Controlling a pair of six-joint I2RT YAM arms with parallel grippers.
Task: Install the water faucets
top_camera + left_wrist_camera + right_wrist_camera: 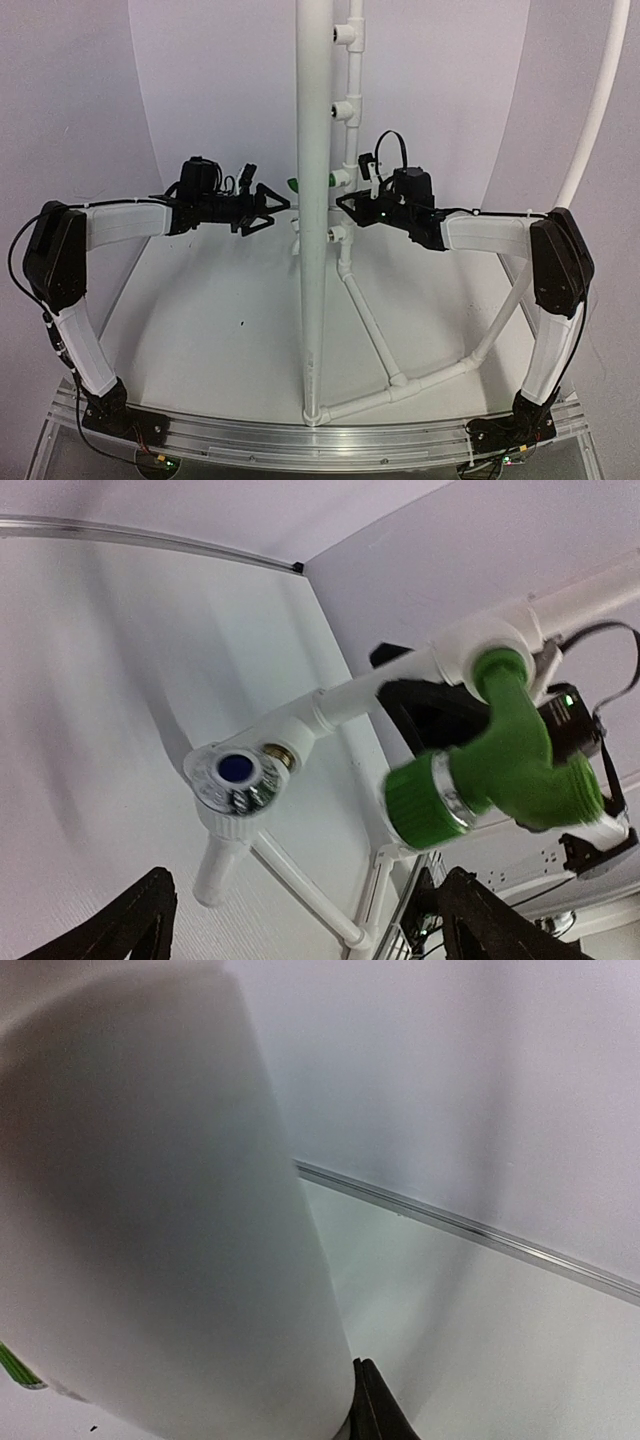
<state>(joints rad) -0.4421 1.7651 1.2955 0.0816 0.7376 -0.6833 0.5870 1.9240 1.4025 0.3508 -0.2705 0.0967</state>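
Where the thin pipe (352, 110) rises behind the thick upright pipe (312, 280), green faucet (505, 765) sits fitted on an upper branch, white faucet (238, 772) on the branch below. Left gripper (272, 212): jaws wide apart, empty, facing both faucets, near them. Right gripper (345, 203): fingers pinched together, nothing held, beside the thick upright pipe.

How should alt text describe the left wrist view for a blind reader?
A green plastic faucet with a bent spout sits on a white pipe fitting at right. Left of centre, a white plastic faucet with a blue-centred knob joins a white pipe. The left gripper shows dark jaws wide apart below, holding nothing.
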